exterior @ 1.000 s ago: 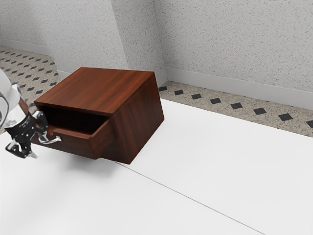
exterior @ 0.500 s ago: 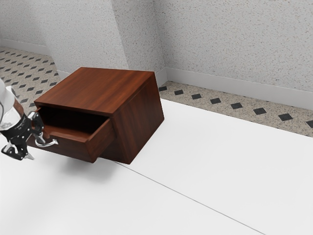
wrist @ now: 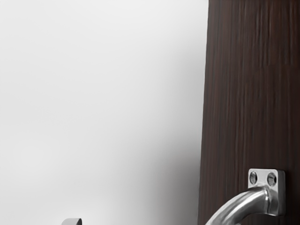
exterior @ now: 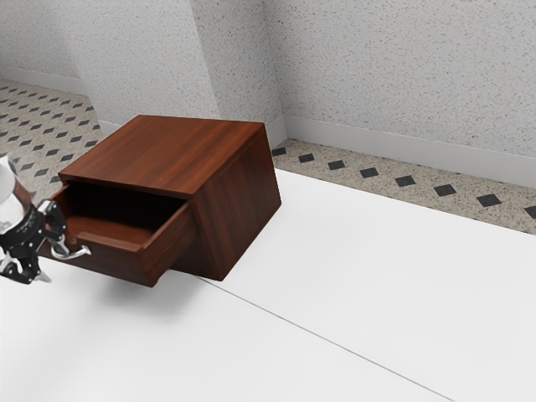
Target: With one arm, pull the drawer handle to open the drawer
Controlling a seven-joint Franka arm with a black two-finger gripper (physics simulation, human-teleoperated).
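A dark wooden cabinet (exterior: 180,155) stands on the white table at the exterior view's left. Its single drawer (exterior: 159,239) is pulled partway out toward that side, and the hollow above it shows. A curved silver handle (exterior: 72,249) is on the drawer front. My black gripper (exterior: 55,243) is at the far left edge, open, with one finger hooked behind that handle. In the wrist view the drawer front (wrist: 253,93) is a dark wood band, with the handle (wrist: 243,206) and its screwed mounting plate close under my hand.
The white table (exterior: 352,293) stretches wide to the exterior view's right and front of the cabinet. Behind it are a tiled floor (exterior: 402,180) and speckled walls.
My gripper has drawn back toward the exterior view's left with the handle hooked on one finger, and the drawer has slid further out of the cabinet.
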